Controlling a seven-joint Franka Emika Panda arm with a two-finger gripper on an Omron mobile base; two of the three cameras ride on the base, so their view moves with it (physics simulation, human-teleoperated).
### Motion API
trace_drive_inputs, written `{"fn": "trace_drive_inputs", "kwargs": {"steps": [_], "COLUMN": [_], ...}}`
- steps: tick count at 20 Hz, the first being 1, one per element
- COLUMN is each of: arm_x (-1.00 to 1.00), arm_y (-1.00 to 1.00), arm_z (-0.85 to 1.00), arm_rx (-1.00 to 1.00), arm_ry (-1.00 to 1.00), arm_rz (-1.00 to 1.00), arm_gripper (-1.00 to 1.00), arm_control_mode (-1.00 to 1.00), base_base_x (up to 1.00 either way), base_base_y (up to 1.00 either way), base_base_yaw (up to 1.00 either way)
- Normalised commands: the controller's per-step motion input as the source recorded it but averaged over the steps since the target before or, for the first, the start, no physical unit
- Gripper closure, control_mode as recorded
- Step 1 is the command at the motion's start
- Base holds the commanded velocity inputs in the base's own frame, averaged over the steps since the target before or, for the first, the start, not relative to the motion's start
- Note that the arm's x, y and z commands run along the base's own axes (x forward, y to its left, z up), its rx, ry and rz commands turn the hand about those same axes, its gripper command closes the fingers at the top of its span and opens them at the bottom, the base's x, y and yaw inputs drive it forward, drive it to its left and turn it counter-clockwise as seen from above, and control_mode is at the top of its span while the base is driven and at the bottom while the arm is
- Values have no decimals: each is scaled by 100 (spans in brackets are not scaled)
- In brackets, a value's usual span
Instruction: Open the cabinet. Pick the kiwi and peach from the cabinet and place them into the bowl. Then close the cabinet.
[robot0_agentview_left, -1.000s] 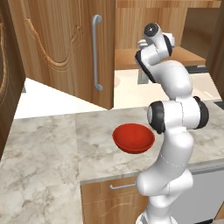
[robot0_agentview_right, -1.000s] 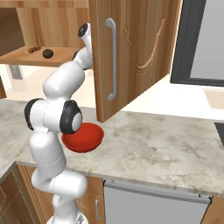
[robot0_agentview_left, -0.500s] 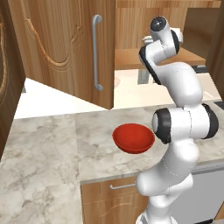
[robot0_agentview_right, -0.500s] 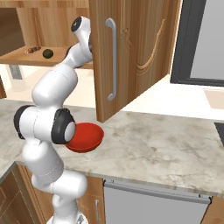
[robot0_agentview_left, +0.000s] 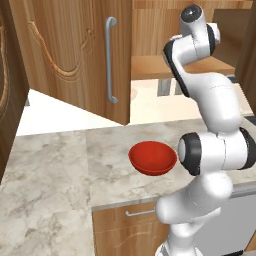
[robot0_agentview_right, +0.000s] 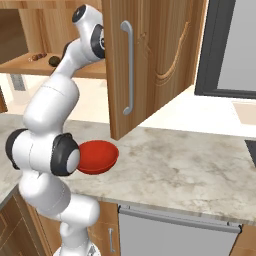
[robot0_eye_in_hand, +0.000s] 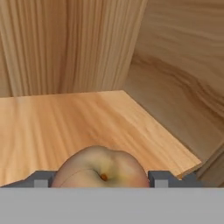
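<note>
The peach (robot0_eye_in_hand: 101, 168), pale pink with a yellowish patch, is held in my gripper, lifted off the wooden cabinet shelf (robot0_eye_in_hand: 65, 122). The gripper is closed and one fingertip stands on each side of the fruit. The cabinet (robot0_agentview_left: 75, 55) is open, its carved door (robot0_agentview_right: 150, 60) swung out over the counter with its silver bar handle (robot0_agentview_right: 127, 67) facing me. A small dark kiwi (robot0_agentview_right: 53, 61) sits on the shelf to the left of my arm. The red bowl (robot0_agentview_left: 152, 157) rests on the marble counter beside my arm's elbow, and it also shows as the bowl (robot0_agentview_right: 97, 156).
The marble counter (robot0_agentview_right: 190, 165) stretches right of the bowl. A second carved door (robot0_agentview_left: 7, 90) stands open at the far left. A small brown thing (robot0_agentview_right: 37, 56) lies on the shelf near the kiwi. The cabinet's back and side walls (robot0_eye_in_hand: 175, 65) close in ahead of the hand.
My arm has moved upward and back out of the cabinet, its elbow sinking. The bowl and the doors have stayed put.
</note>
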Motion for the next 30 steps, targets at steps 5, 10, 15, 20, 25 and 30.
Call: {"fn": "trace_drive_inputs", "kwargs": {"steps": [5,10,15,20,25,30], "arm_x": [-57,-58,-55,-47,-44,-36], "arm_y": [15,30,42,39,26,17], "arm_z": [-7,-16,-10,-19,-20,-41], "arm_rx": [0,0,0,5,10,13], "arm_ry": [0,0,4,6,9,9], "arm_rz": [2,4,8,12,10,11], "arm_gripper": [100,100,100,100,100,100], "arm_control_mode": [-100,-100,-100,-100,-100,-100], "base_base_x": [0,0,0,0,0,0], "base_base_y": [0,0,0,0,0,0], "base_base_yaw": [0,0,0,0,0,0]}}
